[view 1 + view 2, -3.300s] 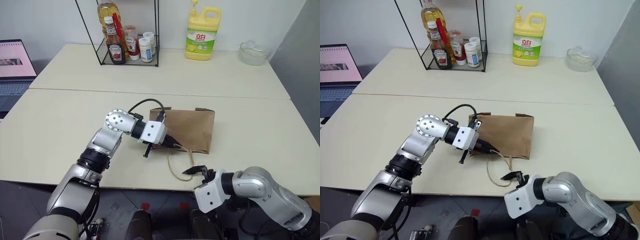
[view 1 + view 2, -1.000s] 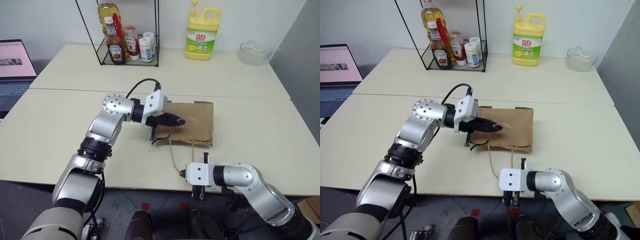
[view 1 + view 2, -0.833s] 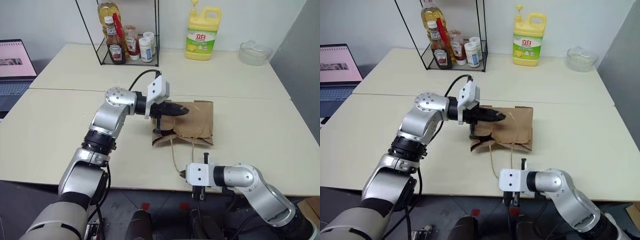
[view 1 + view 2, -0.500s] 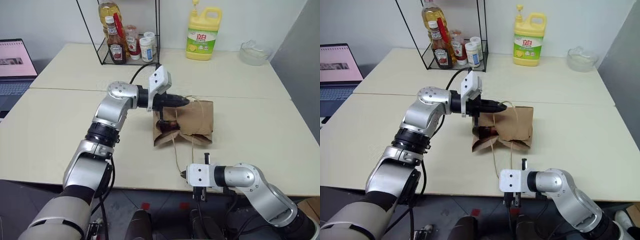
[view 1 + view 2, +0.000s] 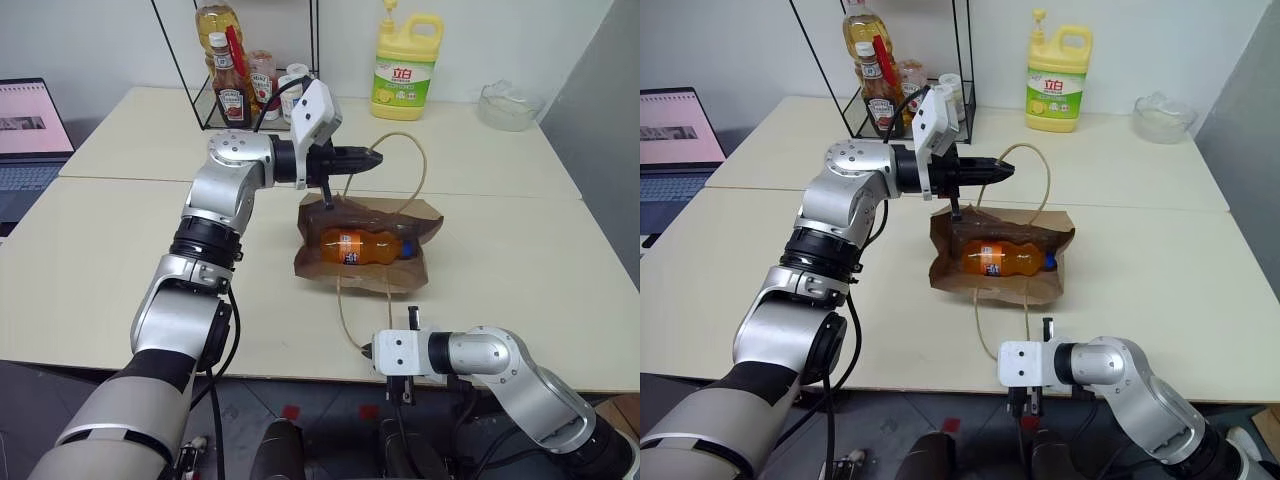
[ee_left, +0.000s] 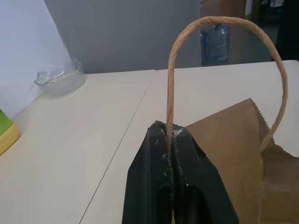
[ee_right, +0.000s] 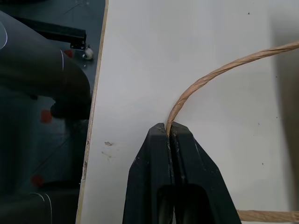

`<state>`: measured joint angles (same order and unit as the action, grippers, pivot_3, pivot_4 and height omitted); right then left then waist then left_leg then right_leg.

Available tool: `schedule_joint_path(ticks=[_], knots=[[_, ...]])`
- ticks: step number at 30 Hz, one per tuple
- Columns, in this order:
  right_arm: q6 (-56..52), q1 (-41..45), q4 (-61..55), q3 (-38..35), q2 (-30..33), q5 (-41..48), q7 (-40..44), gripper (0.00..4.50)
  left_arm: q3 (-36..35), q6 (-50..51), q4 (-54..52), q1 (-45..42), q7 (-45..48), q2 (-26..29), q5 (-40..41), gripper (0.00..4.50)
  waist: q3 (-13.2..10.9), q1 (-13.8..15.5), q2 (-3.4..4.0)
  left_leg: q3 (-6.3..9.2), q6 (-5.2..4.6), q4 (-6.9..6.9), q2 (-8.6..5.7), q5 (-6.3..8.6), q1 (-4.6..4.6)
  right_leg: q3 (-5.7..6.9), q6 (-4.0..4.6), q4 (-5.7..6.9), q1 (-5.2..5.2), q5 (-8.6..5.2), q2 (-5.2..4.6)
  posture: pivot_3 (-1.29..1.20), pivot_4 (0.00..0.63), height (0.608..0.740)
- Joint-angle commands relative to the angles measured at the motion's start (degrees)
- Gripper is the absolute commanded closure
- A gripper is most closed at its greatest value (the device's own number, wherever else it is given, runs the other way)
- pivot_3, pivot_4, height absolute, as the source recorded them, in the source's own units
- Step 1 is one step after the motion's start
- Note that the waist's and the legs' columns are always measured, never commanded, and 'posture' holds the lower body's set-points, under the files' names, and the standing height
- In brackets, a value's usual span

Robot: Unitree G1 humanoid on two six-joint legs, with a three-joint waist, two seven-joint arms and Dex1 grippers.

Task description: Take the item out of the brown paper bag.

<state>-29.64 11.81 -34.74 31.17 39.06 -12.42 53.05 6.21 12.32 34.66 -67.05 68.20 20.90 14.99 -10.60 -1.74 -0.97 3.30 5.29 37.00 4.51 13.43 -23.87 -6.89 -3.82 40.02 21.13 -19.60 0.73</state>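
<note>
The brown paper bag point(image 5: 398, 277) lies on its side in the middle of the near table, its mouth pulled open and facing me. Inside it lies the item point(image 5: 362, 247), a small orange soda bottle with a blue-and-orange label, on its side. My left gripper point(image 5: 372, 157) hovers above the bag's far left corner, pointing right, shut on the bag's upper loop handle point(image 6: 169, 84). At the table's near edge my right gripper point(image 5: 412, 314) is shut on the lower loop handle point(image 7: 219, 70), which runs from the bag's front edge.
On the far table stand a black wire rack point(image 5: 250, 80) with sauce bottles, a yellow detergent jug point(image 5: 405, 65) and a glass bowl point(image 5: 508, 105). A laptop point(image 5: 30, 130) sits at the far left. The table edge runs just in front of my right gripper.
My left gripper rose and moved away from me with the upper handle, pulling the bag's mouth open; the orange bottle inside came into view. The right gripper closed on the lower handle.
</note>
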Motion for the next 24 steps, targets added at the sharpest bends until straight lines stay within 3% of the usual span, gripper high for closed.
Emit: schedule_joint_path(ticks=[1, 3, 6, 11, 17, 21, 24], knots=[[-0.44, -1.64, 0.41, 1.81, 1.64, 0.35, 2.29, 4.43, -2.29, 2.54, -4.66, -1.38, 4.12, 0.32, 4.23, 4.50, 0.00, 0.00, 0.00, 0.00, 0.00, 0.00, 0.00, 0.00, 0.00, 0.00, 0.00, 0.00, 0.00, 0.00, 0.00, 0.00, 0.150, 0.740], [-0.17, -1.47, 0.42, 0.86, 1.30, 0.76, 1.67, 4.43, -2.07, 3.76, -6.74, -0.41, 6.08, 0.86, 5.09, 4.50, 0.00, 0.01, 0.00, 0.00, 0.00, 0.00, 0.00, 0.00, -0.01, 0.00, 0.00, -0.01, 0.00, 0.00, 0.00, 0.00, 0.150, 0.740], [0.34, -0.73, 0.51, -0.65, 0.66, 1.19, 1.00, 3.90, -1.75, 4.56, -8.85, 1.09, 7.29, 1.29, 5.11, 4.50, 0.00, -0.02, 0.00, 0.00, 0.01, -0.01, 0.00, -0.01, 0.00, 0.00, 0.00, 0.00, -0.01, 0.00, 0.00, 0.00, 0.150, 0.740], [-0.60, 0.22, -1.30, -3.29, 1.15, 2.05, 1.68, 2.23, -1.23, 3.90, -10.52, 2.77, 8.33, 1.37, 4.44, 4.50, 0.00, 0.00, 0.00, 0.00, 0.01, 0.00, 0.01, 0.00, -0.01, 0.01, 0.00, 0.00, 0.00, 0.00, 0.00, 0.00, 0.150, 0.740], [-7.99, 0.52, -11.73, -13.00, 4.76, 9.79, 4.95, 0.25, -1.05, 2.60, -10.46, 3.75, 8.40, 1.13, 3.91, 4.50, -0.01, 0.01, 0.00, 0.00, 0.01, 0.00, 0.00, 0.00, -0.02, 0.00, 0.00, 0.01, 0.01, 0.00, -0.01, 0.00, 0.150, 0.740], [-16.70, 1.76, -17.08, -22.81, 6.43, 19.48, 7.33, 0.25, -1.24, 2.16, -9.44, 3.41, 8.02, 0.66, 3.96, 4.50, -0.01, 0.01, 0.00, 0.00, 0.00, 0.00, 0.01, 0.00, -0.02, 0.01, 0.00, 0.00, 0.00, 0.00, 0.00, 0.00, 0.150, 0.740], [-22.94, 5.32, -18.09, -29.88, 3.54, 27.86, 6.68, 0.25, -1.57, 2.23, -8.37, 2.94, 7.73, 0.21, 4.25, 4.50, -0.01, 0.00, 0.00, 0.00, 0.00, -0.01, 0.00, 0.00, -0.02, 0.00, 0.00, 0.01, 0.00, 0.00, 0.00, 0.00, 0.150, 0.740]])
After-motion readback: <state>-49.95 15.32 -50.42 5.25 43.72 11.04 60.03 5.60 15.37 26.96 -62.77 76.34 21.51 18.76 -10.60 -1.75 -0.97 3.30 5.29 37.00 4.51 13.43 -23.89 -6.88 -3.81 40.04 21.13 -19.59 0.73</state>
